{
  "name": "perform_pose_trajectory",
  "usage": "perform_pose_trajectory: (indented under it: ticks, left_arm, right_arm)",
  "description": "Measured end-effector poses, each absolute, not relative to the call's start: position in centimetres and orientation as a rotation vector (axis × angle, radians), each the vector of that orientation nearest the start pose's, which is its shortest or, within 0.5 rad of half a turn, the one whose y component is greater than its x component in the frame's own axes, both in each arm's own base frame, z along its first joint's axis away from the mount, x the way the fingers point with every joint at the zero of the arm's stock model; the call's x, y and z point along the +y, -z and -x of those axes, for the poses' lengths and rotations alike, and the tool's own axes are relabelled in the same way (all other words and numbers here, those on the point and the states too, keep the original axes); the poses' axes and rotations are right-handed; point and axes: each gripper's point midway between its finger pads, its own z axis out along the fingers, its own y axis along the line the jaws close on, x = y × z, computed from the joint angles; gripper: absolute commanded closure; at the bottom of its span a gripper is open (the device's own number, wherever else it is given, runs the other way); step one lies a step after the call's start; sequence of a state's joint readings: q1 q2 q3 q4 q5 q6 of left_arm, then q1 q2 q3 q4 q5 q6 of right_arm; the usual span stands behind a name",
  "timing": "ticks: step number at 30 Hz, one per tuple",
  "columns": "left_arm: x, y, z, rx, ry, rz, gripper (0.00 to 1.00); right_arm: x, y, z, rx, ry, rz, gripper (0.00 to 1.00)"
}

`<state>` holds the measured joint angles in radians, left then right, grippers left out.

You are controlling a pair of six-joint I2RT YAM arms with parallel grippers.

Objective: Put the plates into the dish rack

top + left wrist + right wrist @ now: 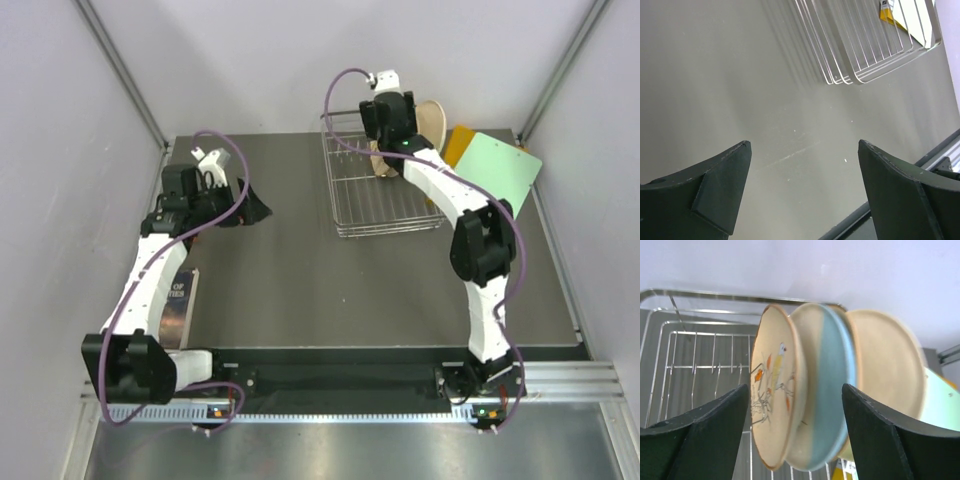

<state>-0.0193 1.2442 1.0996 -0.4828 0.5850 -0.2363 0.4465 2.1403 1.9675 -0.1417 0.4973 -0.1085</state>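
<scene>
Black, wedge-shaped fingers of the right gripper (795,390) stand spread wide, and nothing is clamped between them. Just ahead of their tips four plates stand on edge, packed close together: a tan plate (772,390) with an orange-and-grey floral sprig on the left, a cream and light-blue plate (827,390) in the middle, and two plain-looking tan plates (885,375) on the right. Whether either fingertip grazes a rim cannot be told from the wrist view. The plates sit in the dish rack (370,200), at its far right end, with the silver wire wall and tines showing behind and to the left of them. From above, the right arm stretches from its base at the near right edge, elbow raised, forearm running toward the far side, the wrist over that end of the rack. Beyond the rack lie an orange board (460,140) and a green board (497,165). The left gripper (804,145) is also wide apart and holds nothing; it hangs over bare grey table (300,280), well apart from the rack. The left arm lies along the table's left side, its fingers pointing toward the middle.
</scene>
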Motion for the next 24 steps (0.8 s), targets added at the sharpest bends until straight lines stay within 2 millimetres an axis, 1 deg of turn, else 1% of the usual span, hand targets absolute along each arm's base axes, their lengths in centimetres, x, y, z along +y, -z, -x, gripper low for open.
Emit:
perform_pose_trajectory:
  ticks: [1,2,3,4,7,9,10,11,12,13,14,16,18,20,22,24]
  left_arm:
    - [-11.1,-23.0,-33.3,2.172,0.779,-0.103,0.07]
    - [-11.1,-23.2,-33.2,2.161,0.773,-0.11,0.07]
    - [-11.0,-23.6,-33.2,2.147,0.765,-0.118,0.05]
    - [-11.0,-24.0,-33.3,2.129,0.755,-0.125,0.04]
    - [-10.4,-25.0,-33.7,2.086,0.708,-0.118,0.01]
    - [-9.8,-25.6,-34.2,2.057,0.659,-0.102,0.01]
    - [-9.5,-25.9,-34.5,2.044,0.636,-0.093,0.01]
    - [-9.3,-26.1,-34.7,2.034,0.62,-0.088,0.01]
    - [-9.1,-26.2,-35.0,2.022,0.6,-0.082,0.01]
    - [-8.8,-26.4,-35.4,2.009,0.576,-0.076,0.01]
    - [-8.5,-26.6,-35.7,1.999,0.553,-0.068,0.01]
    - [-8.0,-26.8,-36.3,1.988,0.519,-0.053,0.01]
    - [-7.6,-27.1,-37.4,1.975,0.49,-0.04,0.01]
    - [-7.3,-27.4,-38.5,1.96,0.471,-0.033,0.01]
    - [-7.3,-27.5,-39.3,1.954,0.465,-0.031,0.01]
    - [-7.4,-27.6,-39.8,1.952,0.465,-0.038,0.01]
  right_arm:
    - [18.5,-25.3,-59.0,1.834,0.233,0.182,0.2]
    - [18.1,-26.5,-58.5,1.822,0.232,0.183,0.14]
    - [17.9,-27.5,-58.0,1.813,0.226,0.187,0.04]
    - [17.8,-28.7,-57.4,1.802,0.213,0.191,0.0]
    - [17.4,-33.3,-55.0,1.744,0.159,0.197,0.0]
    - [16.7,-37.5,-52.8,1.679,0.119,0.186,0.0]
    - [16.3,-39.0,-51.9,1.652,0.11,0.173,0.0]
    - [15.6,-40.8,-50.8,1.622,0.108,0.153,0.0]
    - [14.9,-42.1,-49.8,1.601,0.11,0.133,0.0]
    - [13.8,-43.7,-48.6,1.574,0.127,0.093,0.0]
    - [12.6,-44.9,-47.5,1.554,0.149,0.053,0.0]
    - [10.3,-45.8,-45.7,1.537,0.208,-0.027,0.0]
    - [8.1,-45.4,-44.0,1.543,0.286,-0.085,0.0]
    - [6.5,-44.0,-42.7,1.571,0.364,-0.111,0.0]
    - [5.3,-41.8,-41.6,1.614,0.442,-0.107,0.0]
    - [4.6,-40.2,-40.9,1.647,0.493,-0.086,0.0]
